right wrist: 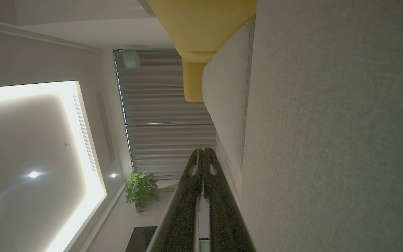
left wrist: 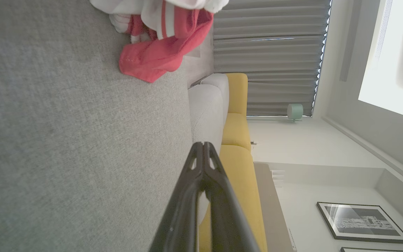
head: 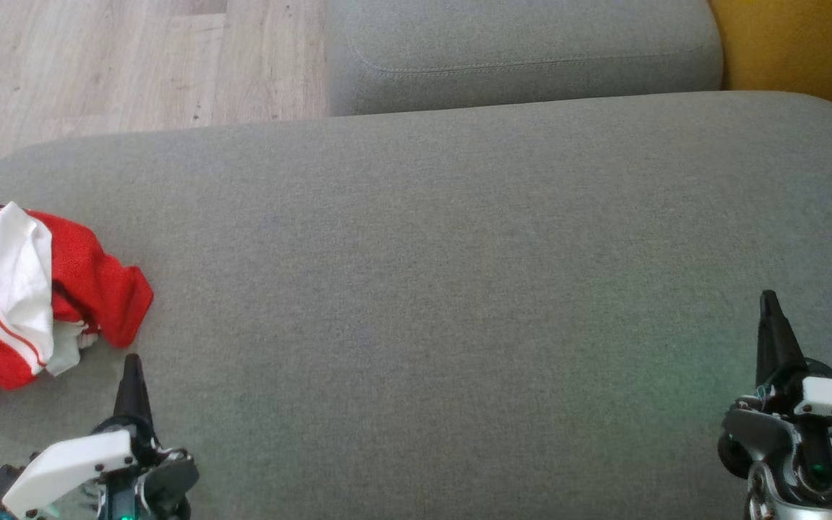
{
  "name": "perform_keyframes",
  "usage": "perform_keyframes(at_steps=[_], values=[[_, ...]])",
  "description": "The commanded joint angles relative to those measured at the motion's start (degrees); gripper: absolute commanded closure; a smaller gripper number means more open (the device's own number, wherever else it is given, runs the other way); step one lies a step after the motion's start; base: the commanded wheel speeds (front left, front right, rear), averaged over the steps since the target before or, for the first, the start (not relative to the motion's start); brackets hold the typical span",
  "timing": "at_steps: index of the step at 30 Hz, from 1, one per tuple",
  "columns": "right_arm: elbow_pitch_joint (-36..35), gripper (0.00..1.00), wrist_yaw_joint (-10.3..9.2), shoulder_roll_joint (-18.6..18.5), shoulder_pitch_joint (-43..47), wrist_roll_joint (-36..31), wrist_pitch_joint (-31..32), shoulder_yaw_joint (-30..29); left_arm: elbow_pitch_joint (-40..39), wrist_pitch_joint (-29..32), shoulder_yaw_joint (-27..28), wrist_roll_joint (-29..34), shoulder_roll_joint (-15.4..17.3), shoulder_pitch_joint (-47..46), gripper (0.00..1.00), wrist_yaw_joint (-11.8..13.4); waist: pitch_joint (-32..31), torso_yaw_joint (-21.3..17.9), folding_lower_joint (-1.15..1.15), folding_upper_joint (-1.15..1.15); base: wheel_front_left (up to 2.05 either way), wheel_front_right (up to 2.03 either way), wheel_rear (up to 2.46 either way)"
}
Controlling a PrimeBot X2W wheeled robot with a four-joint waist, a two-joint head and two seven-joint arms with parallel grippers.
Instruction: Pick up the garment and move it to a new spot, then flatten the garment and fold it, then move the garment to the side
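Garment point(head: 33, 303) bunched at the left edge of the cushion point(head: 416, 289), both grippers empty.

The left gripper point(head: 131, 365) sits just beside the red-and-white heap, fingers pressed tip to tip and holding nothing; the right gripper point(head: 770, 303) is well apart at the far side, likewise closed and empty. The main risk, as I judge it, is that the left fingers reach the cloth without parting first and only shove it further left, off the cushion. The head view cuts the heap off at its border, so part of it may already hang over the edge. A pinch on one loose flap alone could also drag the pile instead of lifting it, leaving it twisted for flattening.
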Motion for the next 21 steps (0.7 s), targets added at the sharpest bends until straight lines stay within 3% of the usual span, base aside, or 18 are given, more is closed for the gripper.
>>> perform_keyframes(at_steps=[1,16,17,21], values=[[-2.2,1.0,0.23,-0.4,-1.2,0.4,0.3,1.2,-2.1,0.2,2.3,-0.3,0.3,-2.7,1.0,-0.4,0.0,0.0,0.0,0.0,0.0,0.0,0.0],[-2.2,1.0,0.23,-0.4,-1.2,0.4,0.3,1.2,-2.1,0.2,2.3,-0.3,0.3,-2.7,1.0,-0.4,0.0,0.0,0.0,0.0,0.0,0.0,0.0],[0.0,0.0,0.0,0.0,0.0,0.0,0.0,0.0,0.0,0.0,0.0,0.0,0.0,0.0,0.0,0.0,0.0,0.0,0.0,0.0,0.0,0.0,0.0],[2.5,0.0,0.0,0.1,0.5,-0.1,-0.1,0.1,2.3,-0.2,-0.4,0.1,-0.1,0.8,0.0,0.0,0.0,0.0,0.0,0.0,0.0,0.0,0.0]])
